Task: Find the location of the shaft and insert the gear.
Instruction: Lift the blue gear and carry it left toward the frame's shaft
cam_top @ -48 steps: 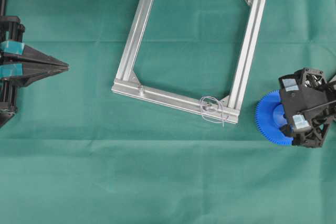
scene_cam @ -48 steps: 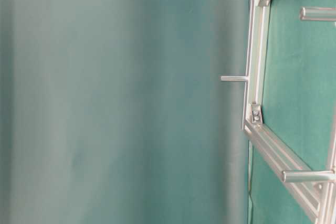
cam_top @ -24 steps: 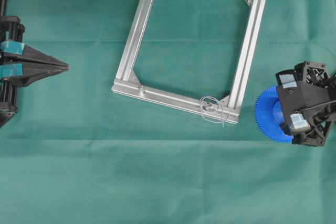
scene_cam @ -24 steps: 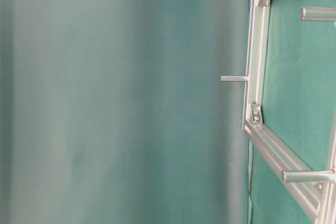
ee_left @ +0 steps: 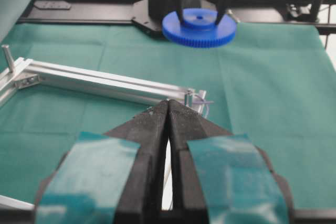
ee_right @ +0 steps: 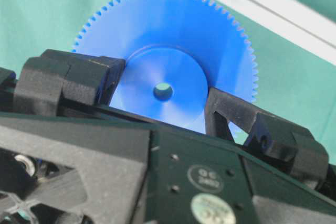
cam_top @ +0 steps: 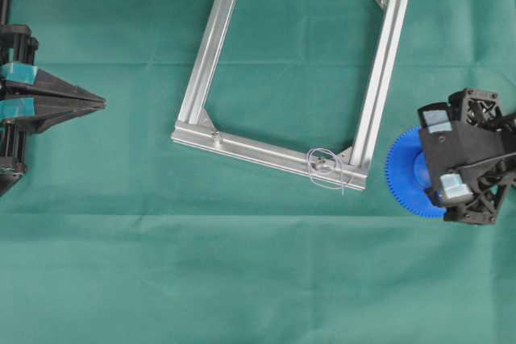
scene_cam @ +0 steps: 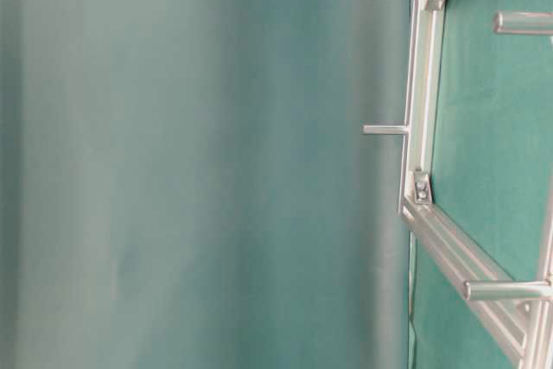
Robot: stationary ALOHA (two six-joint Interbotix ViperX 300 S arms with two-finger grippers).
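Gear (cam_top: 403, 175) in right claw (cam_top: 442, 159), beside frame (cam_top: 379, 102) edge

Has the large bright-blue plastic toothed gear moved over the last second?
Yes. In the overhead view the bright-blue plastic toothed gear, gripped by the right gripper, has shifted left and slightly up, narrowing its gap to the fixed aluminium frame.

A: The gear (ee_right: 163, 61) at upper centre is bright blue plastic, smooth with a soft sheen on its hub.

B: And the frame (cam_top: 211, 52) at the top?

A: Brushed aluminium, pale and satiny. The pin (ee_left: 188, 98) on its rail is bare grey metal.

B: Underneath?

A: Green cloth (cam_top: 242, 279), matt, faintly creased. The fingers (ee_right: 73, 80) look like rough black plastic.
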